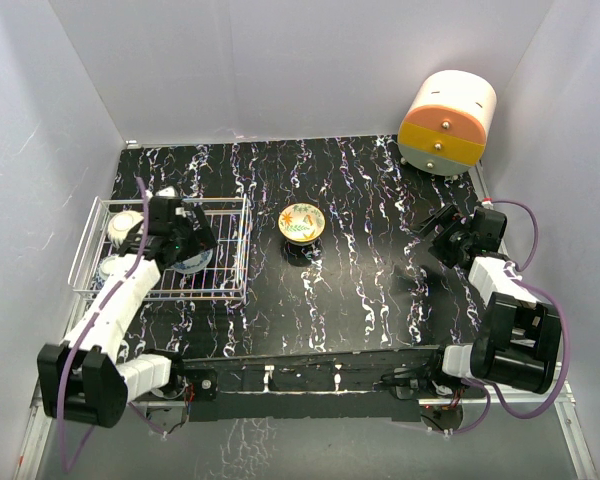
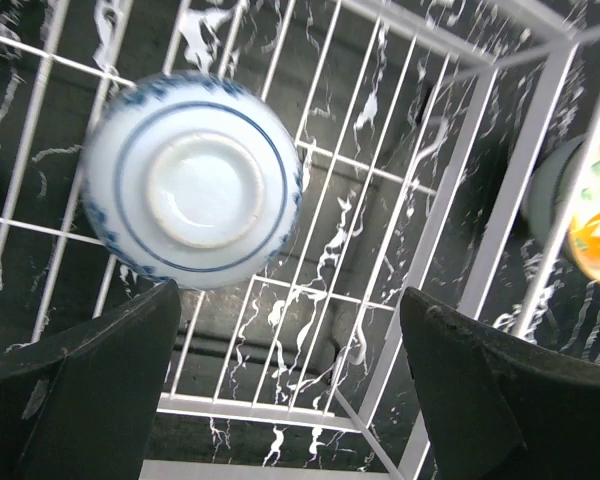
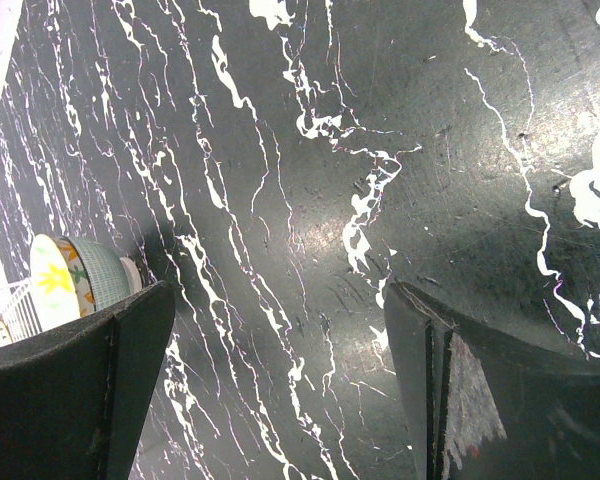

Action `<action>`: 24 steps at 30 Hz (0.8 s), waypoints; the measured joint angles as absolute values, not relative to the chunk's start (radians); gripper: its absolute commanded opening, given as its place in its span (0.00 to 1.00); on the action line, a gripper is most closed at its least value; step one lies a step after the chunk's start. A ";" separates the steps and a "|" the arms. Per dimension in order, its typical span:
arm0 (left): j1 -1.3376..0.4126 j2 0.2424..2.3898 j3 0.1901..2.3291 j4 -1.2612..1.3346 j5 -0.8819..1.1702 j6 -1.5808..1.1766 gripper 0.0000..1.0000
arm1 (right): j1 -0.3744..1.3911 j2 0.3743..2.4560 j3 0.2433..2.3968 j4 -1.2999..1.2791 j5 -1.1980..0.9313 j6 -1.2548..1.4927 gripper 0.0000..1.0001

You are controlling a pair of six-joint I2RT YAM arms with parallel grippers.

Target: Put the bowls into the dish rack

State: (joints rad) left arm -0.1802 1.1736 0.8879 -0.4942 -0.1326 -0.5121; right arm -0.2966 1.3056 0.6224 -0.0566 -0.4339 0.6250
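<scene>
**Overhead and wrist views: two arms, one dish rack, bowls counted.**

One dish rack (image 1: 228, 250) stands at the left of the black marbled table (image 1: 360, 290).

Three bowls can be counted inside it:
- a pale bowl (image 1: 127, 224) at the far left;
- a blue-patterned bowl (image 1: 110, 268) at the near left;
- an inverted blue-banded bowl (image 2: 192, 192), foot ring upward, resting on the wire floor.

A small white shape at the rack's far edge may be another bowl, but it is too small to tell.

One yellow-floral bowl (image 1: 302, 222) sits upright on the table, just beyond the rack's right wall.

The left gripper (image 2: 290, 400) hovers over the rack interior. Its two fingers (image 2: 80, 390) are spread wide and hold nothing, and the inverted bowl lies beyond their tips.

The right gripper (image 3: 280, 390) hangs over bare table at the right. Its jaws are likewise parted, with nothing between them. The yellow-floral bowl is well apart from it, at the left edge of its wrist view.

One cream-and-orange drawer unit (image 1: 448, 122) stands in the far right corner.
</scene>
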 measured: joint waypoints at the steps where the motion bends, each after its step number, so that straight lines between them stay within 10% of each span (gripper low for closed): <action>1: -0.187 1.192 0.888 -0.494 -0.151 -0.519 0.88 | -0.297 1.306 0.622 -0.055 -0.437 0.626 0.89; 24: -0.207 1.323 0.856 -0.349 -0.435 -0.652 0.87 | -0.297 1.345 0.622 -0.024 -0.448 0.654 0.87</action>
State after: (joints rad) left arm -0.2070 1.3231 0.8562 -0.3492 -0.4351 -0.6518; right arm -0.2966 1.3445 0.6224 -0.0242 -0.4480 0.6540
